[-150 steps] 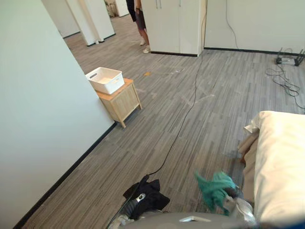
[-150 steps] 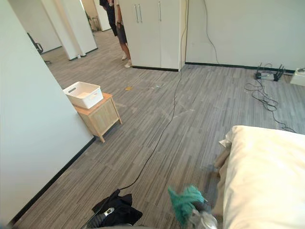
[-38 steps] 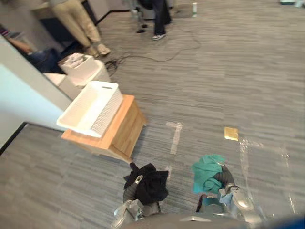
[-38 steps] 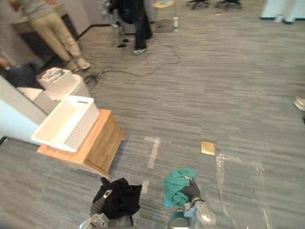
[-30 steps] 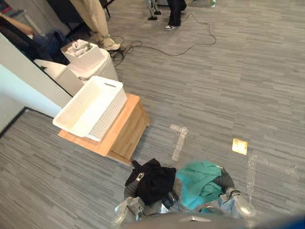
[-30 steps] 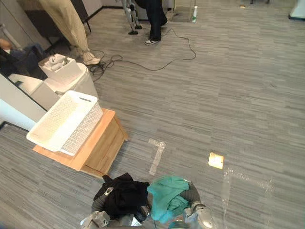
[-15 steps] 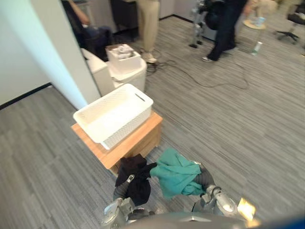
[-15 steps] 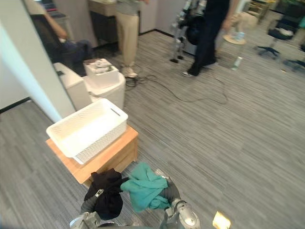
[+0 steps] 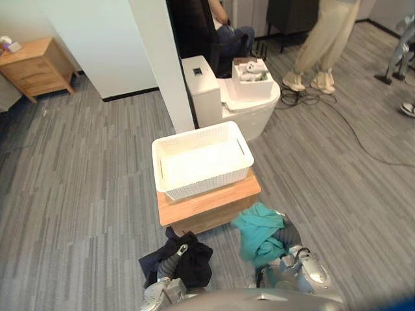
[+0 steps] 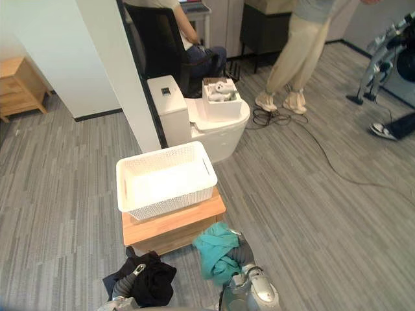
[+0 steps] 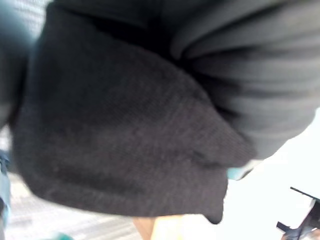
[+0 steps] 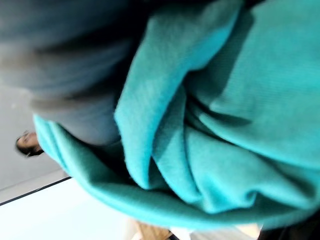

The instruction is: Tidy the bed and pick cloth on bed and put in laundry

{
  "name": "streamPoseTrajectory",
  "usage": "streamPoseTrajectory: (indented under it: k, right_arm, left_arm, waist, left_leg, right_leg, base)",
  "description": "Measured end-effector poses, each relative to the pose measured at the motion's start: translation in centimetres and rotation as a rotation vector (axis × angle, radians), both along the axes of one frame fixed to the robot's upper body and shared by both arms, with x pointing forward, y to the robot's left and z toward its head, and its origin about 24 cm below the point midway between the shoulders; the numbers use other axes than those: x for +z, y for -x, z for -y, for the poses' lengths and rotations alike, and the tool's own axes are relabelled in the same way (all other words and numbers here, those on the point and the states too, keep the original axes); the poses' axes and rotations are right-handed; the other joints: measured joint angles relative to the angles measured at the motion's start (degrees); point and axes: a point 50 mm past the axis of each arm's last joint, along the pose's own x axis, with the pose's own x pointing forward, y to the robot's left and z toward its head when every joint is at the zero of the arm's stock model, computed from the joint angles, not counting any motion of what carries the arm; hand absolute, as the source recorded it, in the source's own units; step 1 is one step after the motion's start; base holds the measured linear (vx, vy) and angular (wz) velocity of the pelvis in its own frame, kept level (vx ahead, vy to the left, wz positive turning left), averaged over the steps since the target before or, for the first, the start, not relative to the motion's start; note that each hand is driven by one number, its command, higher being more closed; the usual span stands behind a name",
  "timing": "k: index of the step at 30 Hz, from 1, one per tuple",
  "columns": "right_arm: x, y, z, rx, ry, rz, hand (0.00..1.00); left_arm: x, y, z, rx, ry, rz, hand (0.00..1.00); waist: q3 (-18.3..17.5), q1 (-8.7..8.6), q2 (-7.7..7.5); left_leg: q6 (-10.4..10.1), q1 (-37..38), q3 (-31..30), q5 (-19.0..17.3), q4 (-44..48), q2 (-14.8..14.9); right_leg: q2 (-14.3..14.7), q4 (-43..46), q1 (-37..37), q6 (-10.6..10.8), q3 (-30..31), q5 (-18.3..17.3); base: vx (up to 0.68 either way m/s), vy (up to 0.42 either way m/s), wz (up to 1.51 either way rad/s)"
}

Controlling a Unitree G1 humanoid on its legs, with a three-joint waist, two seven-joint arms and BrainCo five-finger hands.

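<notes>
A white perforated laundry basket stands empty on a low wooden stand straight ahead of me. A black cloth is bunched over my left hand, just short of the stand's near left corner and off the floor. A teal cloth is bunched over my right hand, by the stand's near right corner. In the left wrist view the black cloth covers the hand. The teal cloth does the same in the right wrist view.
Behind the basket stand a white rounded unit with a small box on it and a white wall end. One person sits beyond it. Another stands at the back right. A cable crosses the floor on the right. A wooden nightstand is far left.
The camera has swung round, so the basket now lies straight ahead and square to me. Both cloths are still at my hands, now close to the stand's front edge.
</notes>
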Motion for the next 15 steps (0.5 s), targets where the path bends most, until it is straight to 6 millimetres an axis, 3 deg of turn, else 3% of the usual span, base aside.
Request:
streamPoseTrajectory:
  k: [1,2,3,4,5,7,8,9,12,15]
  right_arm:
    - [0.5,0.0,-0.2,0.01,-0.006,0.019,1.0]
    - [0.6,0.0,-0.3,0.016,-0.003,0.023,1.0]
    - [0.5,-0.2,-0.3,0.021,0.011,0.02,1.0]
    - [0.4,-0.2,-0.3,0.021,0.013,0.013,1.0]
    - [-0.1,-0.3,-0.3,0.023,0.02,-0.009,1.0]
    - [-0.5,0.0,0.2,0.013,0.033,-0.035,1.0]
    - [-0.8,0.1,0.9,0.008,0.054,-0.053,1.0]
    - [-0.9,0.1,0.9,0.008,0.055,-0.064,1.0]
    - [-0.9,0.0,0.7,0.007,0.05,-0.07,1.0]
    - [-0.9,-0.1,0.8,-0.003,0.056,-0.071,1.0]
  left_arm:
    - [0.3,0.0,0.2,-0.001,0.006,0.025,1.0]
    - [0.3,0.2,0.2,-0.007,0.007,0.028,1.0]
    - [0.4,0.0,0.3,-0.031,0.012,0.039,1.0]
    - [0.4,-0.1,0.4,-0.042,0.017,0.043,1.0]
    - [0.4,-0.2,0.6,-0.057,0.025,0.05,1.0]
    - [0.4,-0.3,1.1,-0.093,0.039,0.054,1.0]
    - [0.3,-0.2,1.6,-0.124,0.047,0.047,1.0]
    - [0.3,-0.5,2.0,-0.142,0.054,0.046,1.0]
    - [0.5,-1.1,1.6,-0.165,0.035,0.063,1.0]
    - [0.3,-0.9,1.7,-0.181,0.045,0.034,1.0]
  waist:
    - [0.29,0.05,0.57]
    - [0.18,0.07,0.95]
    - [0.04,-0.12,1.77]
    - [0.12,-0.12,1.87]
    - [0.05,-0.12,1.73]
    - [0.0,-0.3,1.88]
    - [-0.68,-0.27,3.14]
    - [-1.26,-0.44,1.83]
    - [-1.77,-0.06,-0.34]
    - [-2.22,-0.34,0.2]
  left_leg:
    - [-0.43,-4.95,2.23,4.98,10.43,3.94]
    - [-0.54,-6.35,3.37,5.17,13.92,5.5]
    - [0.64,-8.81,6.46,3.23,17.0,6.96]
    - [1.01,-9.08,8.03,2.15,15.73,6.75]
    - [0.73,-9.15,11.62,-0.32,9.72,5.32]
    - [0.62,-7.61,16.43,0.26,-6.56,1.73]
    - [2.64,-5.06,19.81,1.48,-16.61,0.13]
    - [3.3,-2.52,20.18,1.81,-23.08,-2.91]
    - [4.39,-1.81,20.37,3.16,-29.39,-6.11]
    - [4.54,1.9,20.78,4.05,-33.91,-8.41]
  right_leg:
    - [1.16,-2.81,3.28,-0.45,-0.94,0.04]
    - [1.29,-3.65,4.43,-0.84,-1.34,0.19]
    - [1.01,-4.88,6.44,-1.24,-1.32,0.09]
    - [0.6,-5.41,6.99,-1.18,-0.99,0.05]
    - [-0.6,-6.26,7.74,-0.88,-0.58,-0.13]
    - [-2.14,-5.95,8.48,0.69,-0.6,-0.4]
    - [-2.09,-5.36,8.54,2.74,-0.88,-0.53]
    - [-3.09,-6.13,8.18,3.42,-1.24,-0.55]
    - [-4.35,-9.1,8.34,4.36,-1.65,0.0]
    - [-5.76,-6.87,9.13,4.43,-2.62,-1.08]
  base:
    - [0.17,-0.091,0.16]
    - [0.27,-0.069,0.04]
    - [0.23,-0.017,-0.07]
    - [0.27,0.026,-0.17]
    - [0.22,0.089,-0.16]
    - [0.26,0.131,-0.01]
    - [0.3,0.151,0.31]
    - [0.27,0.151,0.33]
    - [0.25,0.108,0.16]
    - [0.17,0.04,-0.01]
